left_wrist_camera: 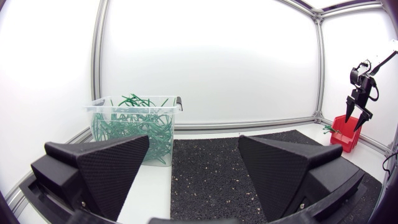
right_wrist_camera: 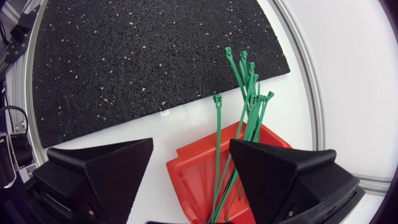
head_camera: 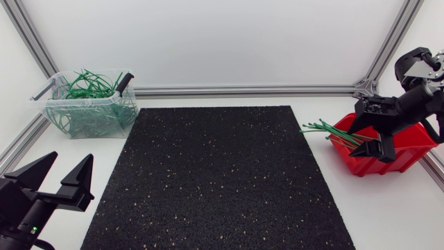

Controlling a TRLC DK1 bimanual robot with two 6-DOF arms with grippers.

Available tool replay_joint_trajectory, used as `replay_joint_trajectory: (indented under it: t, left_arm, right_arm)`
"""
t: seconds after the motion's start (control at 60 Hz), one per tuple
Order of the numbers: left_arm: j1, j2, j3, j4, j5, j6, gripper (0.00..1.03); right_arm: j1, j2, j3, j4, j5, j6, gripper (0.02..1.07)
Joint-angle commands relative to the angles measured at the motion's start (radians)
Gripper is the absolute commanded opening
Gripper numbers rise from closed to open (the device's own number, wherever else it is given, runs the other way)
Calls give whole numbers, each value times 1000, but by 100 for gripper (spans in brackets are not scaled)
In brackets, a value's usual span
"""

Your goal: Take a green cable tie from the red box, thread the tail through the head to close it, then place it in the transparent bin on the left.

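Right claw (right_wrist_camera: 191, 144), spread & empty, hangs just over red box (right_wrist_camera: 189, 183) at right edge of desk (head_camera: 326, 173). Green cable ties (right_wrist_camera: 251, 115) lie below, between its 2 fingers, long axis approx left-right, heads poking left over box rim toward mat (head_camera: 215, 173). Left claw (head_camera: 69, 158), also spread, sits near left, well apart; right arm's nearer.

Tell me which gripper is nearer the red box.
Right. The right gripper hangs open just above the red box and its green cable ties; the left gripper sits open across the black mat, at the table's opposite side.
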Motion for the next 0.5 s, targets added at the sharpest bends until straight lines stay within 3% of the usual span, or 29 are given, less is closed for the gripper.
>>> replay_joint_trajectory:
  t: [0.0,0.1,0.217,0.35,0.45,0.483]
  left_arm:
    - [-11,-4,-41,-17,-5,-22,100]
    - [-12,-4,-41,-17,-5,-22,100]
    - [-12,-4,-41,-17,-5,-22,100]
    - [-12,-4,-41,-17,-5,-22,100]
    - [-14,-4,-41,-17,-5,-22,100]
    - [-16,-4,-41,-17,-5,-22,100]
  right_arm:
    - [12,26,-32,23,6,-16,88]
    - [17,43,-33,50,4,-8,81]
    - [25,60,-39,89,4,6,81]
    - [35,74,-52,113,4,10,64]
    - [45,83,-65,149,4,13,60]
    - [48,85,-68,152,4,13,55]
